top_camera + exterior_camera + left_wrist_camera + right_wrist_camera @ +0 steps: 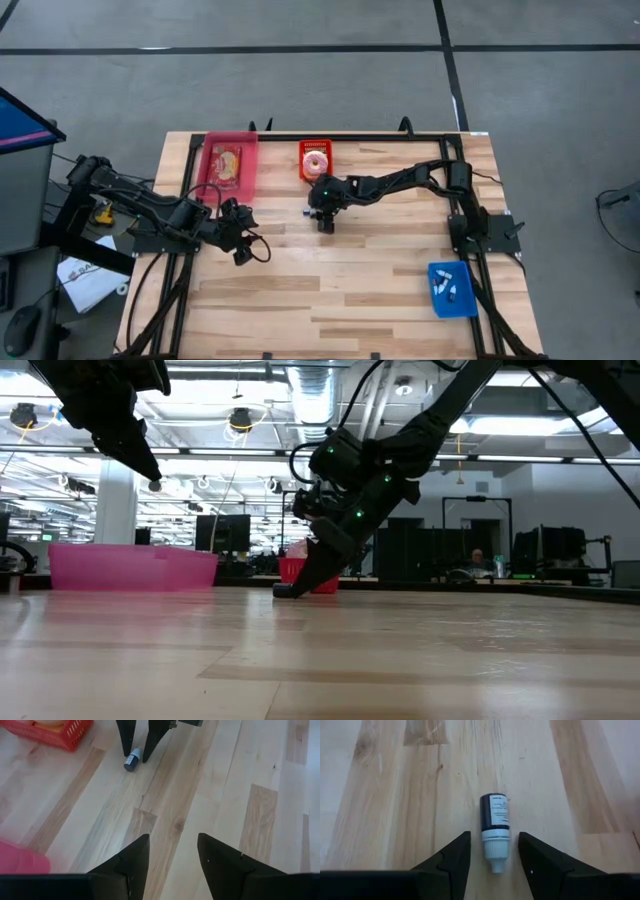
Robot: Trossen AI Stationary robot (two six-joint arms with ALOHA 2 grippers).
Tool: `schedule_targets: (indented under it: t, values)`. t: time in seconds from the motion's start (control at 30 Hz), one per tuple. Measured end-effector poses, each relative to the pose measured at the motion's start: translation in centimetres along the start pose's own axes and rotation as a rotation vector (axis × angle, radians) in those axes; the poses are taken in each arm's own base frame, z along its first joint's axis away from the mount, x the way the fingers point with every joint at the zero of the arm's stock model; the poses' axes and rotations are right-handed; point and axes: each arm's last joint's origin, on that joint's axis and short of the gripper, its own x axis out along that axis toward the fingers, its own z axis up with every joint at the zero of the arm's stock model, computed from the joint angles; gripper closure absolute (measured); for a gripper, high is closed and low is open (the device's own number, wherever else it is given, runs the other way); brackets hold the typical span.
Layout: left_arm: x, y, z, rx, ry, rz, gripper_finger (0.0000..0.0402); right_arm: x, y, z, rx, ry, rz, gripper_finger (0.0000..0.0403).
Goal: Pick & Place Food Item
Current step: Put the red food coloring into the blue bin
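The right gripper (325,226) sits low at the centre of the high view, just below the red basket (315,158). Its fingers (451,865) are spread, one on each side of a small bottle (495,830) that lies flat on the desk (360,290); the white cap end points back toward the wrist and the dark labelled body points away. The fingers do not appear to touch the bottle, and in the left wrist view the two fingertips stand at the desk with the bottle (132,759) between them.

The left gripper (240,250) waits left of centre in the high view, raised off the desk, with its fingers (131,862) spread and nothing between them.

The basket holds a ring-shaped item, seemingly a doughnut (315,161). A pink bin (230,165) in the upper left holds a packaged item. A blue tray (452,290) in the lower right holds a few small pieces that I cannot identify.

By my reading the task is at the grasp: the approach is done and the fingers are lined up around the bottle. Closing, lifting, carrying and setting down are all left. Which container is the goal, the pictures do not tell.
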Motion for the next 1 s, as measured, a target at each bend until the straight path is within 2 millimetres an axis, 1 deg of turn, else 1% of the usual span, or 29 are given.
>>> schedule_targets:
  t: [0.13,0.4,0.53,0.83,0.93,1.0]
  values:
    - [0.0,0.0,0.0,0.000,0.000,0.000,0.0238,0.0,0.1,0.0,0.007,0.001,0.004,0.0256]
    - [0.0,0.0,0.0,0.000,0.000,0.000,0.0238,0.1,0.4,0.0,0.003,0.005,0.001,0.0316]
    - [0.0,0.0,0.0,0.000,0.000,0.000,0.0238,0.1,0.4,0.0,0.019,0.005,0.003,0.0339]
    - [0.0,0.0,0.0,-0.003,0.000,0.000,0.0238,-0.1,1.6,0.1,0.024,0.014,0.026,0.0348]
    - [0.0,0.0,0.0,-0.003,0.000,0.000,0.0238,-0.7,2.2,0.2,0.037,0.043,0.046,0.0349]
    - [0.0,0.0,0.0,-0.002,-0.002,0.004,0.0238,-1.1,2.6,0.7,0.035,0.066,0.054,0.0349]
